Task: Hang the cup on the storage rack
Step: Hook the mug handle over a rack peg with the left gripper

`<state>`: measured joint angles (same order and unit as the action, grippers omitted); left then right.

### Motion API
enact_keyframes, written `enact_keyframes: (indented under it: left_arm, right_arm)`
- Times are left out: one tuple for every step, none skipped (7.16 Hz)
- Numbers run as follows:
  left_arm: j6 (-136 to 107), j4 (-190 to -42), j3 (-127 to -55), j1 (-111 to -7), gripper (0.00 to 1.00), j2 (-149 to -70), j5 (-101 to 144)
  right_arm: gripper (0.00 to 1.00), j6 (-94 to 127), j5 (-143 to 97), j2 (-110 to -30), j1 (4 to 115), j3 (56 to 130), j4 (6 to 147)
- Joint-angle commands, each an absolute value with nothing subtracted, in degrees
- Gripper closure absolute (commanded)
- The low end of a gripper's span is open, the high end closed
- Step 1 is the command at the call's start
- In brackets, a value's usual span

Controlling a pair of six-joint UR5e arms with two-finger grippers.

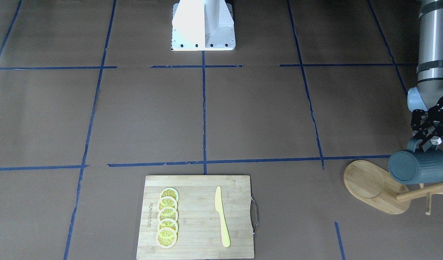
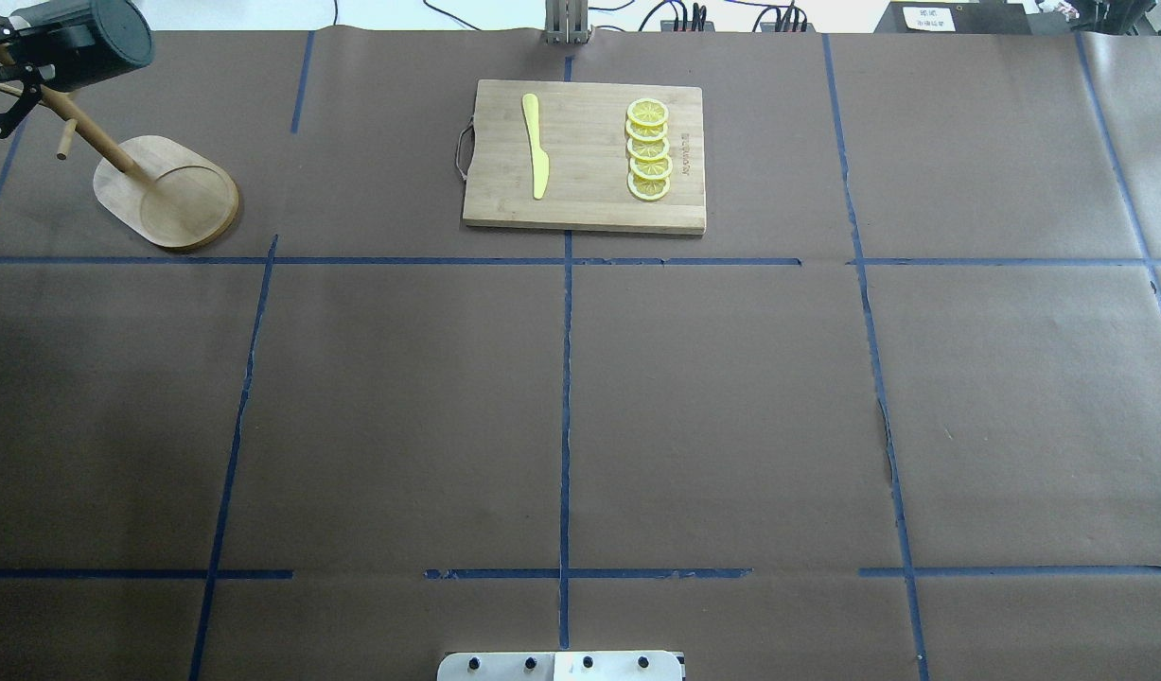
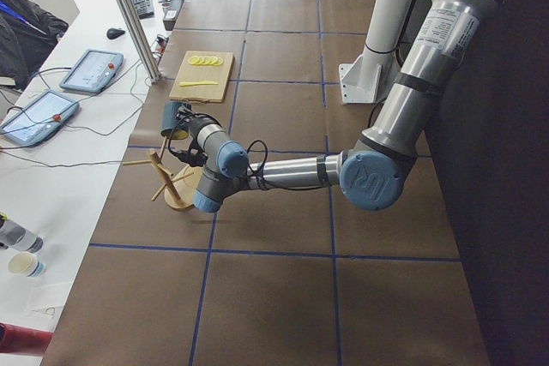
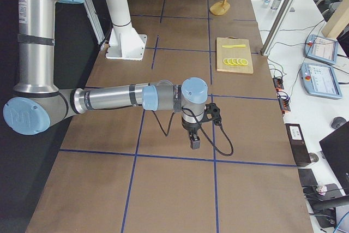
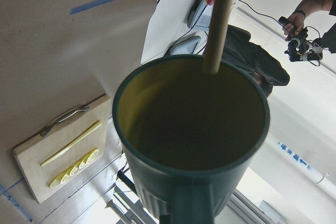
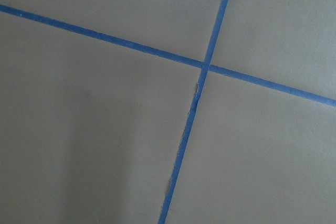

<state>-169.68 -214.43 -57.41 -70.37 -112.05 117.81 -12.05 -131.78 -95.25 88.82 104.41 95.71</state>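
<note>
The dark teal-grey ribbed cup (image 1: 420, 167) lies on its side in the air, just over the storage rack's round post (image 1: 421, 192). My left gripper (image 1: 423, 142) is shut on the cup's handle from the robot's side. The rack's flat oval base (image 1: 369, 184) stands on the table below. In the left wrist view I look into the cup's yellow interior (image 5: 189, 119), and a thin wooden peg (image 5: 219, 19) crosses its rim. In the overhead view the cup (image 2: 93, 43) is at the far left corner. My right gripper (image 4: 194, 143) shows only in the exterior right view, empty above the table, so I cannot tell whether it is open or closed.
A bamboo cutting board (image 1: 196, 216) with several lemon slices (image 1: 168, 217) and a yellow knife (image 1: 221, 216) lies mid-table on the operators' side. The robot's white base (image 1: 203, 25) is at the back. An operator (image 5: 310, 9) stands beyond the table edge.
</note>
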Motion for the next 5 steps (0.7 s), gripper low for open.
enact_keyframes:
  left_arm:
    - [-169.8,-214.45,-56.6,-70.66,1.0,-111.8,117.86]
    - [-169.89,-214.45,-56.08,-70.75,1.0,-111.45,117.86]
    - [-169.89,-214.45,-54.68,-70.75,1.0,-111.45,117.95]
    - [-169.89,-214.63,-53.8,-70.84,1.0,-111.45,117.95]
    - [-169.89,-214.63,-53.01,-70.84,0.98,-111.36,117.95]
  right_arm:
    - [0.0,-12.13,-131.75,-95.19,88.86,104.41,95.71]
    - [0.0,-12.13,-131.66,-95.1,88.86,104.41,95.71]
    - [0.0,-12.04,-131.66,-95.1,88.86,104.41,95.71]
    - [0.0,-12.04,-131.66,-95.1,88.86,104.41,95.71]
    - [0.0,-12.04,-131.66,-95.1,88.86,104.41,95.71]
